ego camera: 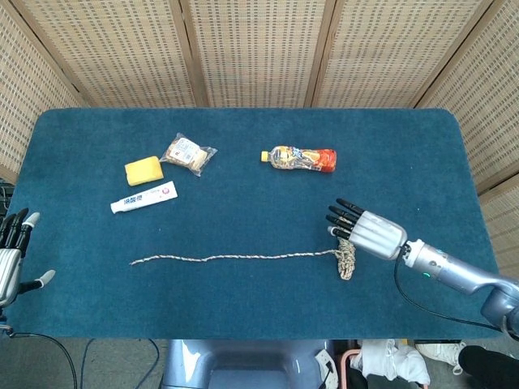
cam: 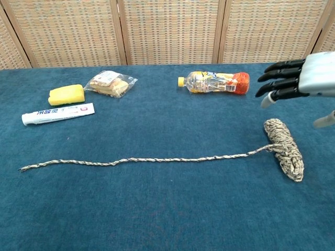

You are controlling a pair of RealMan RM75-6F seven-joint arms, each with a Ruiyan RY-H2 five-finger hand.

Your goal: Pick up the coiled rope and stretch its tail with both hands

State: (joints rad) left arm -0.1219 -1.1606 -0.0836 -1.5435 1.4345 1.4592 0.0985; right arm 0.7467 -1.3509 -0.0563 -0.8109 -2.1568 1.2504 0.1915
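On blue felt table (ego camera: 243,308), braided coiled rope (cam: 284,148)

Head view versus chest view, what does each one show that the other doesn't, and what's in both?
Only the head view shows the left hand, open at the table's left edge, and the right forearm reaching in.

Only the chest view shows the right hand hovering clear above the rope coil, not touching it; from the head view they overlap.

Both show the right hand open, the coil with its tail laid out leftward, the bottle, toothpaste tube, yellow sponge and snack packet.
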